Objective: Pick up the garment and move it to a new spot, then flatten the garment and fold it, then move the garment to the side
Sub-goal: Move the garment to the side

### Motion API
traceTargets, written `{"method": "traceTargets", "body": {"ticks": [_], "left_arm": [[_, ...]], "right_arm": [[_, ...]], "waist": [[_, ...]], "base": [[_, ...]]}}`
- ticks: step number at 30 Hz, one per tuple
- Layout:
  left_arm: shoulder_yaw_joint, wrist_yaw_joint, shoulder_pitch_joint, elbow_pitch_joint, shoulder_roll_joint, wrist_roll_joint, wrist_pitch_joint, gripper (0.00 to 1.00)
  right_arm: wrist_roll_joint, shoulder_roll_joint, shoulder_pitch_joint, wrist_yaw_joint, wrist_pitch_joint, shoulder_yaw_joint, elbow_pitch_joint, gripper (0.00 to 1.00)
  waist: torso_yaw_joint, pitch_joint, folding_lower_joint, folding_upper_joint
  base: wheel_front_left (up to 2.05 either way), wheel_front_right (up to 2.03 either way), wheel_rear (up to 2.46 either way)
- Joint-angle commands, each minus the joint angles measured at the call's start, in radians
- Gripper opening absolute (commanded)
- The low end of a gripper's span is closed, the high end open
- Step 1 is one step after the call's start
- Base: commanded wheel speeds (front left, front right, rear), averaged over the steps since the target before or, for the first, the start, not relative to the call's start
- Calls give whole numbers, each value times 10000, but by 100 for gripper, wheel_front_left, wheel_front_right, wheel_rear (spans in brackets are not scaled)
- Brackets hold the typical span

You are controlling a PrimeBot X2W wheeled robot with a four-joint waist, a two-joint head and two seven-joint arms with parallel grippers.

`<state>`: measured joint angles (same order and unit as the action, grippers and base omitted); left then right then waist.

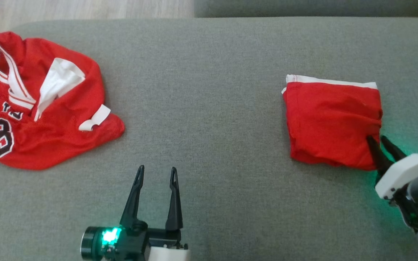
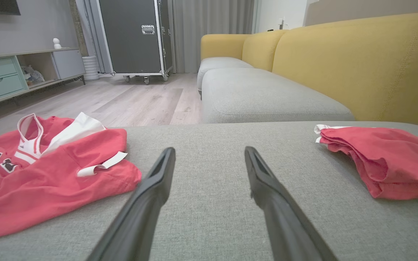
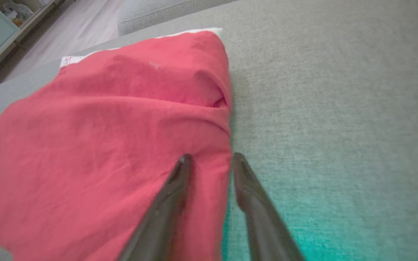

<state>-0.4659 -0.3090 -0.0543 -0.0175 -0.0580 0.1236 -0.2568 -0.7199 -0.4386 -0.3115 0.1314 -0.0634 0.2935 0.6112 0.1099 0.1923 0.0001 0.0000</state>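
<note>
Progress stands late. We judge the garment [image 1: 334, 123] folded: a compact red block with a white band along its far edge, lying on the right of the grey cushion [image 1: 209, 90]. What remains, in our judgement, is the move to the side.

The right gripper [image 1: 376, 138] sits at the block's near right corner. Its jaws are narrow and astride the edge, one finger on the cloth and the other over the cushion just beside it. We cannot tell whether it pinches the cloth. The left gripper [image 1: 157, 168] hangs over the cushion near the middle, jaws wide, holding nothing. A crumpled jersey [image 1: 45, 108] lies at the far left, well apart from the garment.

From above, the head view gives the layout of both pieces but no thickness. The left wrist view, from low down, shows the block's stacked layers edge-on, and the room beyond: a yellow sofa [image 2: 357, 65] and wood floor [image 2: 122, 98]. The right wrist view gives the finger placement at the edge, with some blur.
</note>
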Motion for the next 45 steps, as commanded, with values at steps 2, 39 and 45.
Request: {"method": "traceTargets", "body": {"ticks": [2,39,45], "left_arm": [[148,-139,389,377,78,-50,-49,100],[-313,-468,1421,569,78,58,-49,100],[-274,-554,1380,581,78,86,-49,100]], "right_arm": [[-294,-410,-476,-7,216,420,-170,0],[-3378,-1419,-1882,-7,357,3391,278,95],[-3596,-1556,-1951,-7,560,3904,414,0]], "waist": [[-116,231,-1,0],[-340,951,-1,0],[-328,912,-1,0]], "base": [[0,0,0],[0,0,0],[0,0,0]]}}
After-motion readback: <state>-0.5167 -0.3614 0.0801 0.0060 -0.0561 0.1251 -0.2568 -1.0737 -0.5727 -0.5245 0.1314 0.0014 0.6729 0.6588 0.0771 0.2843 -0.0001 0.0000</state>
